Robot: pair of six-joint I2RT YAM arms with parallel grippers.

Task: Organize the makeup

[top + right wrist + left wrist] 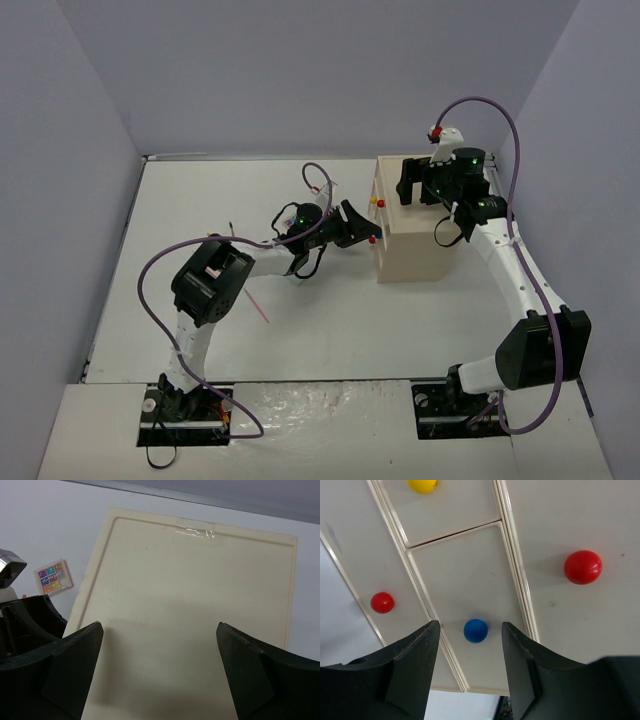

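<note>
The left gripper (470, 627) stood moderately open at the front of the beige wooden drawer box (420, 248). Its two dark fingers (422, 650) flanked the blue knob (475, 630) of a small drawer. A gap showed on either side of the knob, so the jaws closed on nothing. Two red knobs (583, 567) and a yellow knob (421, 484) sat on neighbouring drawer fronts.

The right gripper (160, 630) hung over the flat top of the box with its fingers (75, 665) spread wide and holding nothing. Whether it touched the top could not be told.

A colourful eyeshadow palette (53, 576) lay on the white table (330, 330), beside the box. A thin pink pencil (258, 308) lay on the table near the left arm's elbow, well apart from both grippers.
</note>
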